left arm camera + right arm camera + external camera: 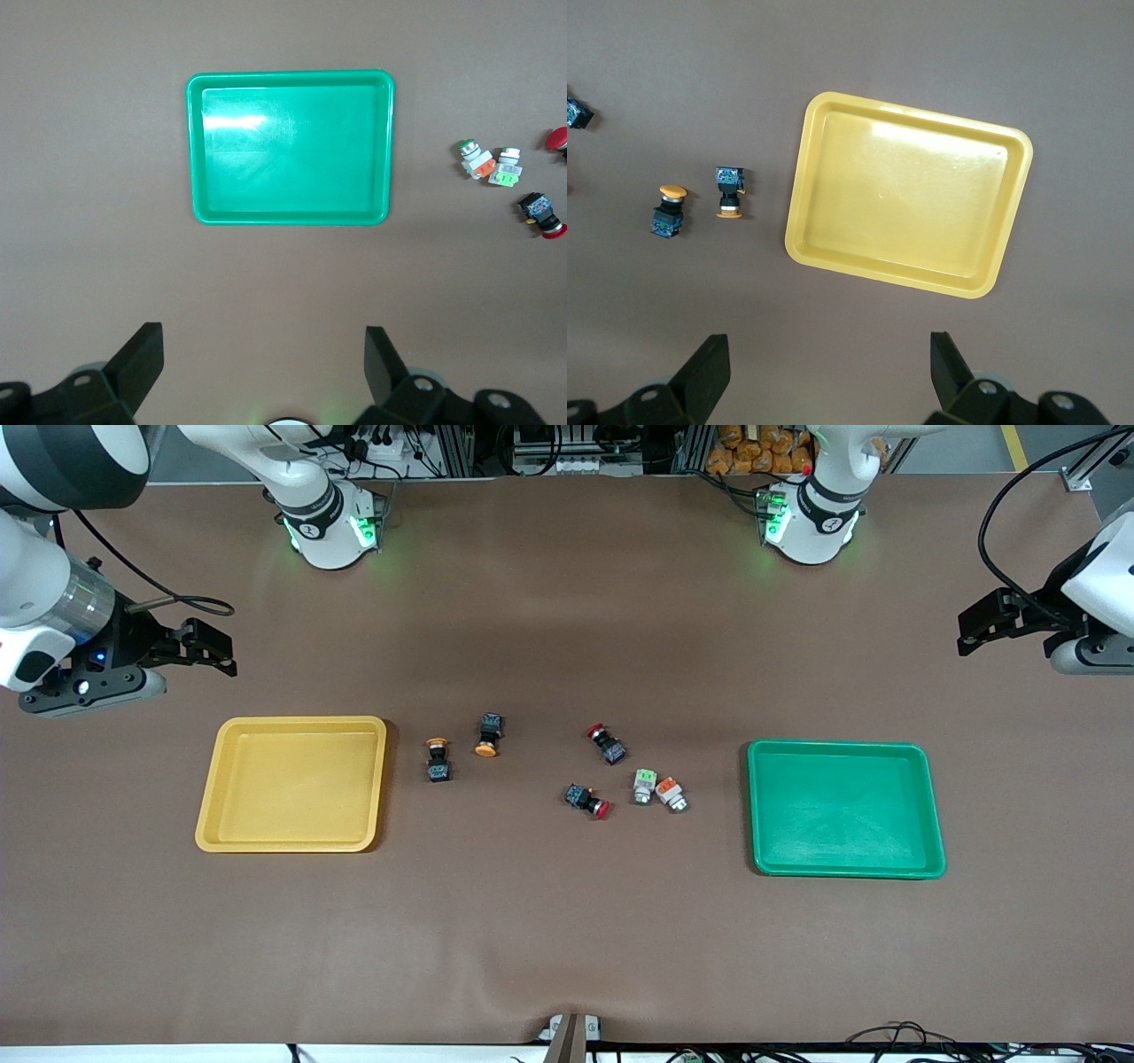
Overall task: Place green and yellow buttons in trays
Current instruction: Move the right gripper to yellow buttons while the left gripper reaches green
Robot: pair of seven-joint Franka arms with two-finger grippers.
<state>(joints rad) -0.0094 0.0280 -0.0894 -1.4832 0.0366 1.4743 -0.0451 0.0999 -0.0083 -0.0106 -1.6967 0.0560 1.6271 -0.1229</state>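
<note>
Both trays bare — 6 switches lie between.

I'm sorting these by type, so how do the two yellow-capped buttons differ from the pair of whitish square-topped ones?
The yellow-capped buttons have black bodies and round caps; the whitish buttons have pale bodies and square tops, one light green, one orange. The yellow-capped pair lies apart, near the yellow tray; the whitish pair lies close together, nearer the green tray. All four lie on the table, outside the trays.
</note>
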